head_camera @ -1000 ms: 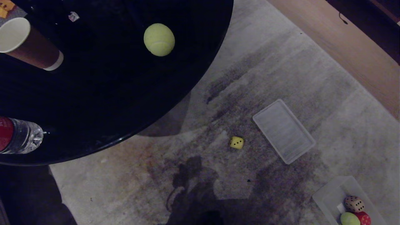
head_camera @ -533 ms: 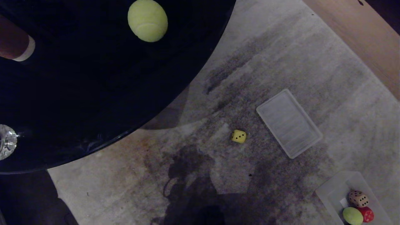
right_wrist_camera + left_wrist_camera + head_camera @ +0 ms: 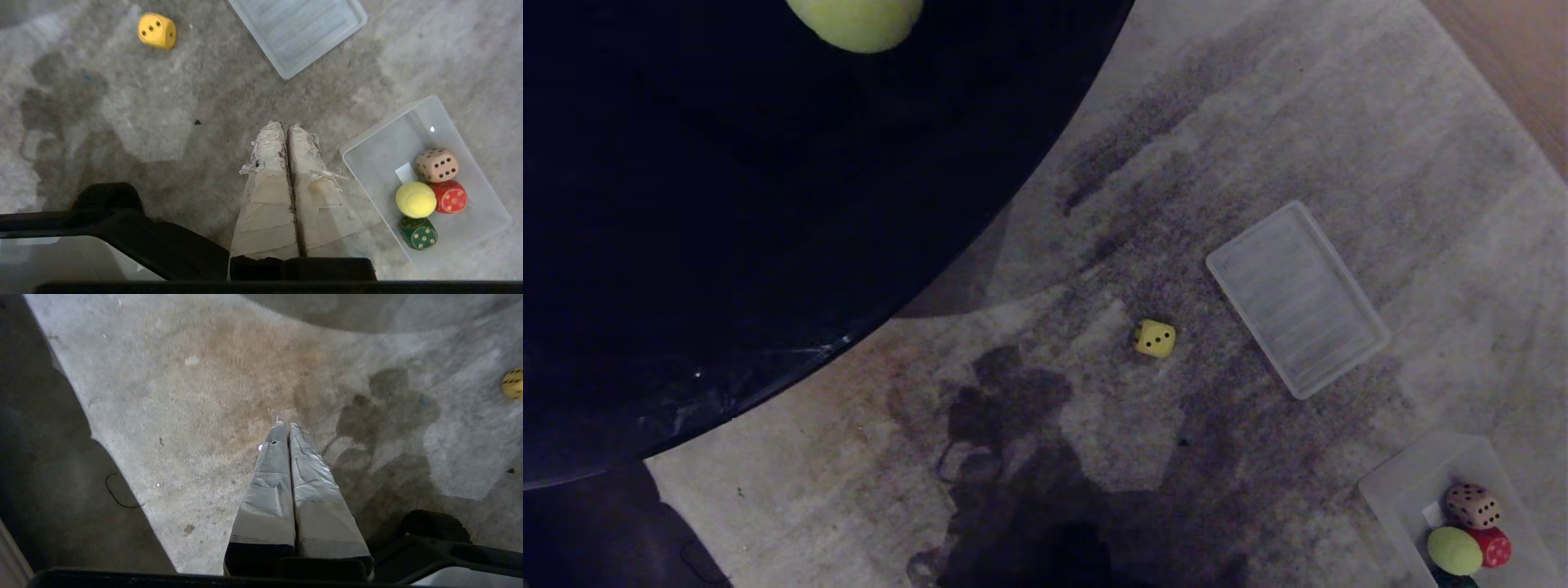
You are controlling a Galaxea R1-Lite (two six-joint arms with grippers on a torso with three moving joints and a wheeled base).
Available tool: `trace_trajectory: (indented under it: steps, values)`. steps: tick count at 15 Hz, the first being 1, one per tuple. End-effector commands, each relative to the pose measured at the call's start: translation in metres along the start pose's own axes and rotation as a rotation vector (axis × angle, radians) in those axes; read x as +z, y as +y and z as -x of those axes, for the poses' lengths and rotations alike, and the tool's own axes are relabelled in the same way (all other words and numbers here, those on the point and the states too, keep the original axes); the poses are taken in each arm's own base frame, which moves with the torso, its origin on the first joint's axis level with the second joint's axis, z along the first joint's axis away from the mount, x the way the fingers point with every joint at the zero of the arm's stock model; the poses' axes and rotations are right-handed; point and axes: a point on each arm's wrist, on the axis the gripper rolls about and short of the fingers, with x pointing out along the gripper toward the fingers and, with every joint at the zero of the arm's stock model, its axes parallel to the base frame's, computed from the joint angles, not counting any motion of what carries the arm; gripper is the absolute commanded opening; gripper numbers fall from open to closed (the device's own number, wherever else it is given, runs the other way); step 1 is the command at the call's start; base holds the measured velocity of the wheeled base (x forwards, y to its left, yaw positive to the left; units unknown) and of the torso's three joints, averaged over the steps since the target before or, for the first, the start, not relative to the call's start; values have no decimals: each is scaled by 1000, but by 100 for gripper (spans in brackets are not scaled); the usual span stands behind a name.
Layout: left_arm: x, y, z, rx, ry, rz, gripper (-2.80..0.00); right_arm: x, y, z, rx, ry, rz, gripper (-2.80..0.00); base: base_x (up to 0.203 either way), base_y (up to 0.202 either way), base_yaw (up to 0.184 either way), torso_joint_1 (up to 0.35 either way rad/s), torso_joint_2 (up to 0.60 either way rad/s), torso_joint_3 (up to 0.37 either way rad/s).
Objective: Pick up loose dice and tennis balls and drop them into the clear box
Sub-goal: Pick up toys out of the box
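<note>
- In the clear box (image 3: 367, 163), at the lower right of the head view, four pieces were already in: a tan die (image 3: 436, 164), a red die (image 3: 448, 196), a dark green die (image 3: 418, 232) and one tennis ball (image 3: 415, 199), packed close together at one end.
- You had two loose pieces left, as far as the pictures showed. The yellow die (image 3: 1155, 338) lay on the carpet (image 3: 1258, 122) near the middle of the head view, just left of the flat ribbed lid (image 3: 1297, 299) and well apart from the box.
- The second tennis ball (image 3: 856, 20) sat on the dark round surface (image 3: 727, 204), cut off by the top edge of the head view at upper left.
- Your left tool (image 3: 286, 425) hung over bare carpet with its fingers pressed together and nothing between them; the yellow die showed only at the right edge of its wrist view.
- Your right tool (image 3: 285, 125) was likewise pressed together and empty, hanging over the carpet just beside the box's near wall.
- Neither arm appeared in the head view, so by my reading you were between picks, with no reach under way.
- I'd judge the job about two-thirds done; the yellow die looked the nearer target for your right tool, and the ball on the surface the longer reach.
</note>
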Motion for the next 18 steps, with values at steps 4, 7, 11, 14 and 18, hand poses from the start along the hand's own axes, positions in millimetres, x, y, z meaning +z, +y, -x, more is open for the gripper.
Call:
trace_trajectory:
  steps: [4,7,11,14,18]
  values:
    - [0,0,0,1,3,-1,-280,-2,0,-1,0,7,0,-280,0,0,0,2,3,-154]
    - [-1,0,0,1,4,-1,-280,-2,0,0,1,12,0,-280,0,0,0,1,-1,-25]
    - [0,0,0,1,4,-1,-280,24,1,6,-1,-11,-10,-280,0,0,0,0,0,0]
    - [0,0,0,1,3,-1,-280,66,3,-2,-10,136,-70,-280,0,0,0,0,0,0]
    - [-1,0,0,1,4,-1,-280,92,7,-59,1,410,-210,-280,0,0,0,0,0,0]
